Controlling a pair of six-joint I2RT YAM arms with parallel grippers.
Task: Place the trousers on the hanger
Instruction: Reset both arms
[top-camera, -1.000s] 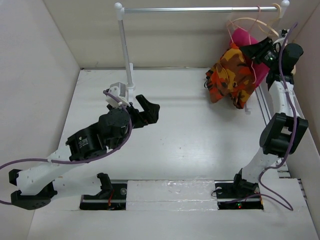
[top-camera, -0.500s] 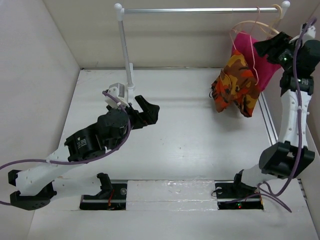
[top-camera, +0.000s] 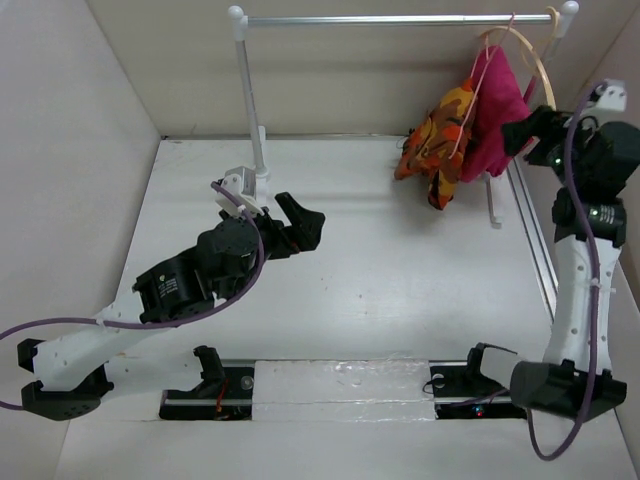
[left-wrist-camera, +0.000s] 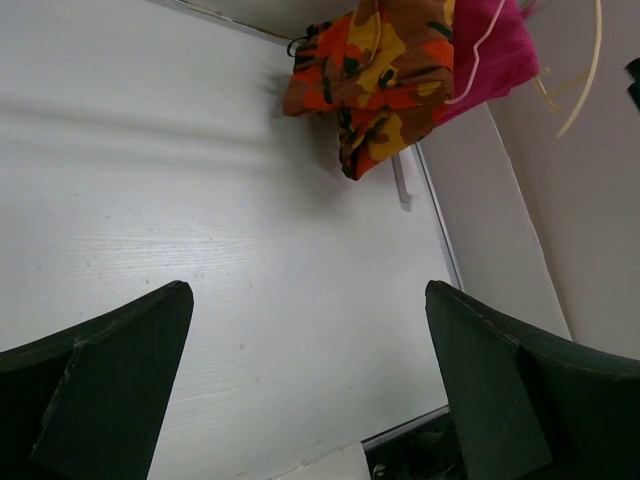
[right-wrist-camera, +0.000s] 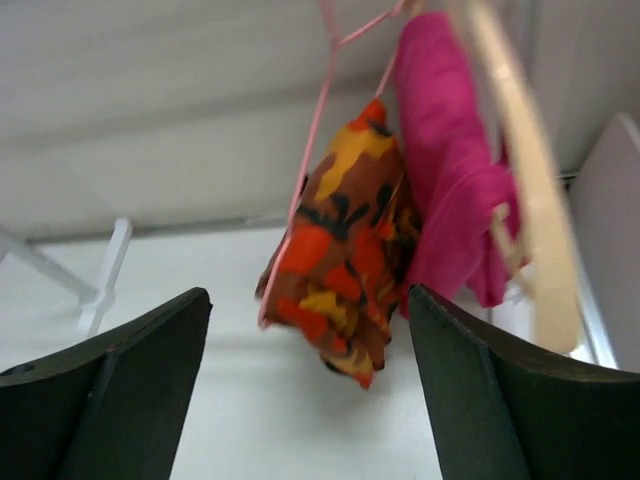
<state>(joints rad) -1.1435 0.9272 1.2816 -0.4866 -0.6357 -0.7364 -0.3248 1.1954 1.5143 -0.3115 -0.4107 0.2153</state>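
Observation:
The camouflage trousers (top-camera: 433, 148) hang draped over the thin pink wire hanger (top-camera: 470, 100), which is hooked on the rail at the far right. They also show in the left wrist view (left-wrist-camera: 375, 70) and in the right wrist view (right-wrist-camera: 345, 250), where the hanger's wire (right-wrist-camera: 315, 150) runs down their left edge. My right gripper (top-camera: 525, 132) is raised just right of the garments, open and empty (right-wrist-camera: 308, 300), apart from them. My left gripper (top-camera: 300, 222) is open and empty over the table's middle left (left-wrist-camera: 310, 290).
A magenta cloth (top-camera: 497, 115) hangs on a pale wooden hanger (top-camera: 540, 70) right beside the trousers. The white clothes rail (top-camera: 400, 18) stands on a post (top-camera: 250, 95) at the back. Side walls close in the table.
My right arm has risen and drawn back from the garments. The trousers and hanger have swung up and left and now hang free on the rail. The left arm has not moved.

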